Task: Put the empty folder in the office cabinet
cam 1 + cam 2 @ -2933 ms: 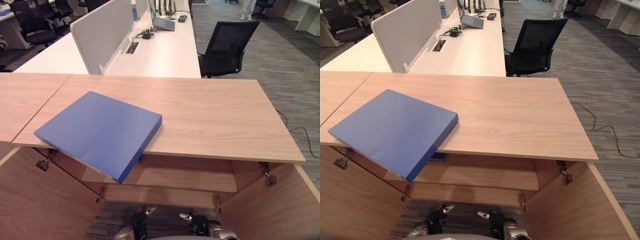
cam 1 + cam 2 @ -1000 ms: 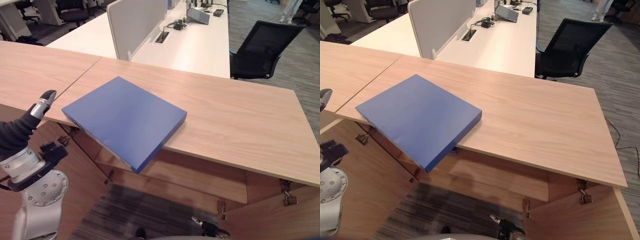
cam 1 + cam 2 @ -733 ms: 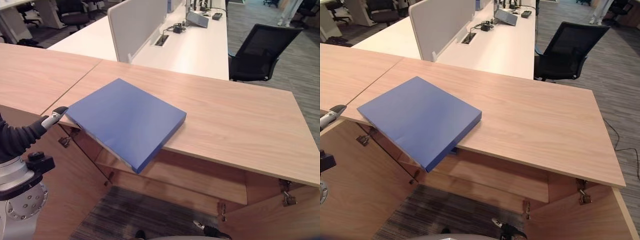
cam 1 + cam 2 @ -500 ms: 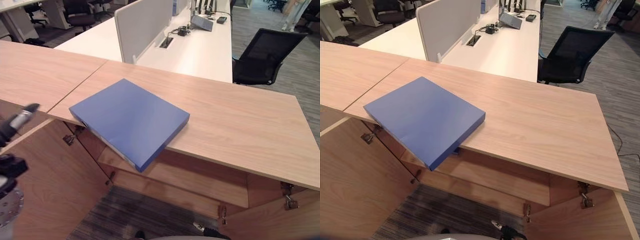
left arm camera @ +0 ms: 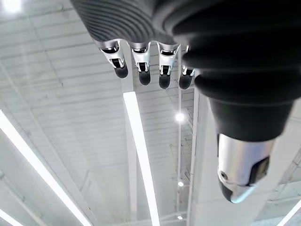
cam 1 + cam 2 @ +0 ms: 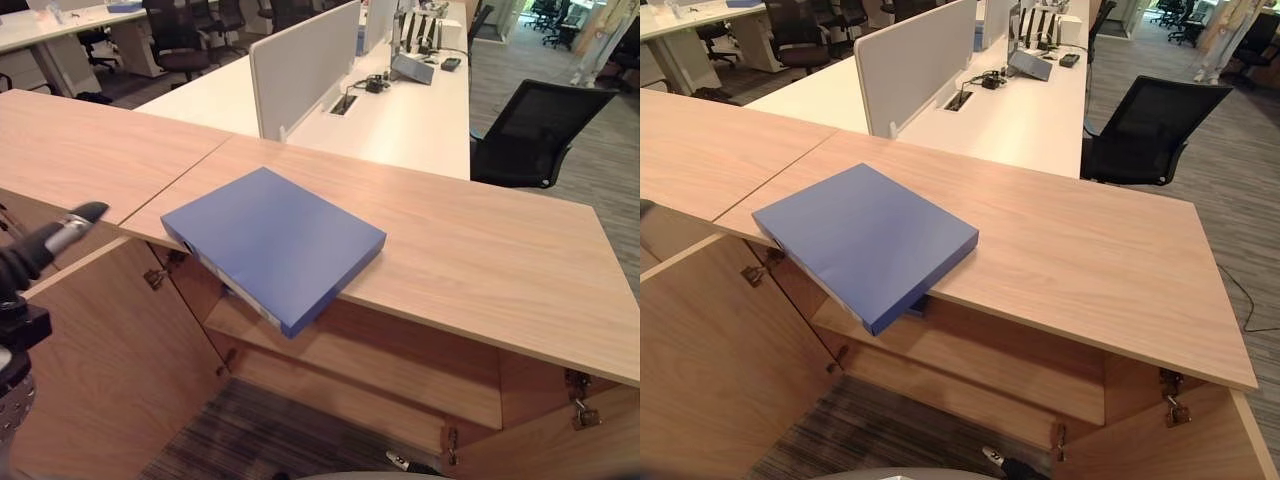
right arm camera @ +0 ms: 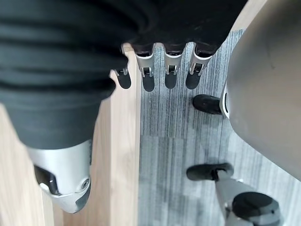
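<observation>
The blue folder (image 6: pixel 272 242) lies flat and closed on the wooden top (image 6: pixel 480 260) of the office cabinet, its near corner overhanging the front edge. Below it the cabinet stands with both doors swung out, showing an inner shelf (image 6: pixel 400 352). My left hand (image 6: pixel 48 244) is raised at the far left, a short way left of the folder and apart from it. In the left wrist view its fingers (image 5: pixel 143 70) are straight and hold nothing. My right hand (image 7: pixel 149 75) hangs low over the carpet beside a wooden panel, fingers relaxed and bare.
The left cabinet door (image 6: pixel 110 360) stands out toward me below my left hand; the right door (image 6: pixel 1160 450) is at the lower right. Behind the cabinet are a white desk (image 6: pixel 400 110) with a divider panel (image 6: pixel 300 60) and a black office chair (image 6: pixel 540 130).
The view has shifted. My left hand, close to the folder's left corner 0.7 s ago, is still a short way left of it. The folder has stayed put on the cabinet top.
</observation>
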Motion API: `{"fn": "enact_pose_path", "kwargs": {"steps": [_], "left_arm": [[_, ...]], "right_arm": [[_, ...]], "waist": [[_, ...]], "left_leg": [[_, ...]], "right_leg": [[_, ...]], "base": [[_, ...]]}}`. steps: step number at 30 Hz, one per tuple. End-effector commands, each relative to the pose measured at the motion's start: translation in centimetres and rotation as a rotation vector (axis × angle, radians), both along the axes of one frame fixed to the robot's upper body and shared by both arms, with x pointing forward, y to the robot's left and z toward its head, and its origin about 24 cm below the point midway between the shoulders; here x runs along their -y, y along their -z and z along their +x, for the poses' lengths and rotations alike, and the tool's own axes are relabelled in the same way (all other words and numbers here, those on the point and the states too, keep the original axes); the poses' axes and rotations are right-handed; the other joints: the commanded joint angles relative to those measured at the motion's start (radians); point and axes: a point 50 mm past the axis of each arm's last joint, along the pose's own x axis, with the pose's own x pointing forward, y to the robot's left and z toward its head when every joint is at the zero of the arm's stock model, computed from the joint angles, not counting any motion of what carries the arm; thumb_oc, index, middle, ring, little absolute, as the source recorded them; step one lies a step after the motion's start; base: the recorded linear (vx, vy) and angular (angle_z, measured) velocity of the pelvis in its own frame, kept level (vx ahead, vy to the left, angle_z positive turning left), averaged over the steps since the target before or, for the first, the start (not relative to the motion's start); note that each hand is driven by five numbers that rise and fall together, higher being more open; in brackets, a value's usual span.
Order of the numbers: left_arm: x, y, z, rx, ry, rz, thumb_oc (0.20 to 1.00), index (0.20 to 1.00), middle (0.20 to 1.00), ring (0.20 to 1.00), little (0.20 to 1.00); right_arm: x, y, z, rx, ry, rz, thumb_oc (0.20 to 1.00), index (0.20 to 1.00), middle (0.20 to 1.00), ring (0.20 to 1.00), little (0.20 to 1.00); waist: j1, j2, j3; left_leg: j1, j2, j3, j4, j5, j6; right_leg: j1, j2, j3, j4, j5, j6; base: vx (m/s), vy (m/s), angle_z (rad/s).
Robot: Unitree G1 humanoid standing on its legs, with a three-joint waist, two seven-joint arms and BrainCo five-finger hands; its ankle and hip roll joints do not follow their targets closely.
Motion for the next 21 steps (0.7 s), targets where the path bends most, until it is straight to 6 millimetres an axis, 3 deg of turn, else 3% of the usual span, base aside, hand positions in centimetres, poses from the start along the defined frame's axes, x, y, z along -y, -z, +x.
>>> {"fn": "enact_pose_path", "kwargs": {"steps": [1,12,21], "left_arm": [[1.0,0.6,0.4,-0.117,0.085,0.066,1.0,1.0,1.0,1.0,1.0],[2.5,2.2,1.6,-0.239,0.207,0.095,1.0,1.0,1.0,1.0,1.0],[3.3,2.1,2.2,-0.305,0.232,0.215,1.0,1.0,1.0,1.0,1.0]], "right_arm": [[-2.1,-0.1,1.0,0.007,-0.03,0.063,1.0,1.0,1.0,1.0,1.0],[-1.7,-0.1,1.1,-0.004,-0.057,0.063,1.0,1.0,1.0,1.0,1.0],[-1.1,-0.2,1.2,-0.005,-0.066,0.057,1.0,1.0,1.0,1.0,1.0]], "waist": [[-0.016,-0.031,-0.039],[-0.027,-0.029,-0.041],[-0.031,-0.028,-0.046]], "left_leg": [[0.006,-0.025,-0.019,-0.007,-0.054,0.042],[0.01,-0.025,-0.014,-0.007,-0.058,0.044],[0.013,-0.025,-0.005,-0.007,-0.062,0.046]], "right_leg": [[-0.062,0.018,0.076,-0.008,0.046,-0.015],[-0.061,0.018,0.084,-0.008,0.045,-0.016],[-0.064,0.02,0.09,-0.008,0.046,-0.017]], "base": [[-0.01,0.01,-0.04],[0.0,0.004,-0.01],[0.0,0.003,-0.02]]}}
